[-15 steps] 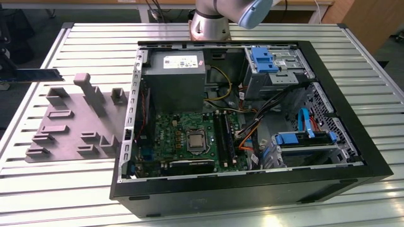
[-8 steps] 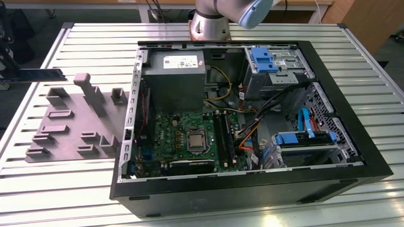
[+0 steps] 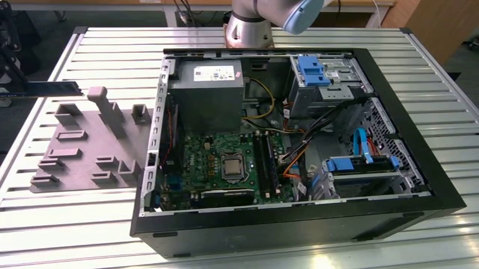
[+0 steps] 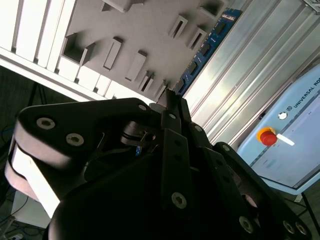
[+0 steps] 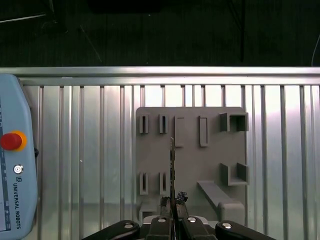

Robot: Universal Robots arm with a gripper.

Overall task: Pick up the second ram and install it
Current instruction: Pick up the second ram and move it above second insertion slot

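- Your black metal pincer [image 5: 172,202] is clamped around the middle of the second ram [image 5: 172,165], a long thin dark blue-green circuit-board stick that you see edge-on in the first wrist view.
- In the second wrist view the stick [image 4: 207,47] runs straight out from the pincer [image 4: 170,100], showing you its row of black chips.
- You hold it over the grey plastic tray with upright blocks [image 5: 200,165]. You cannot tell whether it touches the tray.
- In the exterior view the stick [image 3: 49,88] lies level at the exterior view's left, above the tray's [image 3: 82,151] far corner.
- The tray sits on the ribbed aluminium desk [image 3: 75,224].
- Beside the tray stands the open black computer case [image 3: 449,202], well apart from the stick.
- You see its long black plastic slot rails [image 3: 262,159] on the green motherboard [image 3: 202,162].
- A pale blue control pendant with a red button [image 5: 15,170] lies on the desk.
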